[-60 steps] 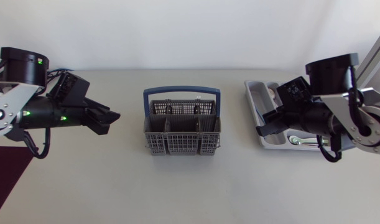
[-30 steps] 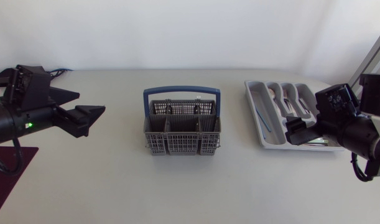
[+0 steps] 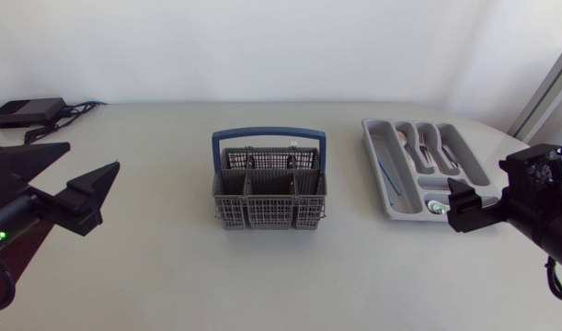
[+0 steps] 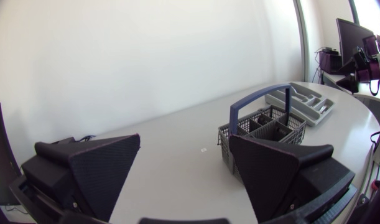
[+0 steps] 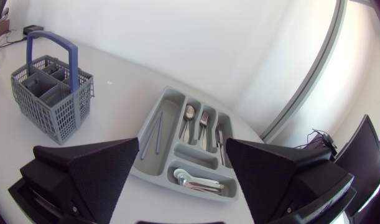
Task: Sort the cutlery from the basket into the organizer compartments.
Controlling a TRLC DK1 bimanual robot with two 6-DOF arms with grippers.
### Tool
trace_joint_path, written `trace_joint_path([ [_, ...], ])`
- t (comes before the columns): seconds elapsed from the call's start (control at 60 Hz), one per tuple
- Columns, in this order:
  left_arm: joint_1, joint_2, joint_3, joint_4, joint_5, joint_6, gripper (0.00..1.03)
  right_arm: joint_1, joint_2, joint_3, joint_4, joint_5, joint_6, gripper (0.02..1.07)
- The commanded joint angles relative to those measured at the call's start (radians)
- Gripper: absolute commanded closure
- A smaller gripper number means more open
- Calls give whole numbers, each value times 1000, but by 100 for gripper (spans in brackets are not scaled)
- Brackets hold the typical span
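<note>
A grey cutlery basket with a blue handle stands mid-table; its compartments look empty from above. The grey organizer lies to its right, holding a spoon, a fork, knives, small spoons and two thin blue-grey sticks. My left gripper is open at the far left, well away from the basket. My right gripper is open just off the organizer's near right corner. Nothing sits between either pair of fingers.
A black box with cables sits at the table's back left corner. Bare tabletop runs along the front, on both sides of the basket.
Both arms have drawn back toward the sides of the table, the right one coming off the organizer. Both grippers have opened wider.
</note>
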Motion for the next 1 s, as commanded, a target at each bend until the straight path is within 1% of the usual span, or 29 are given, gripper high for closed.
trace_joint_path([
  [0.0, 11, -45, -62, 19, -14, -40, 4, -22, -66, -49, 28, -5, -26, 6],
  [0.1, 14, -94, -105, 30, -32, -65, 4, -53, -129, -86, 58, -37, -33, 6],
  [0.833, 38, -478, -444, 119, -175, -261, 4, -67, -513, -356, 115, -115, 281, 6],
  [0.983, 38, -482, -448, 120, -177, -263, 4, -70, -588, -409, 126, -130, 342, 6],
])
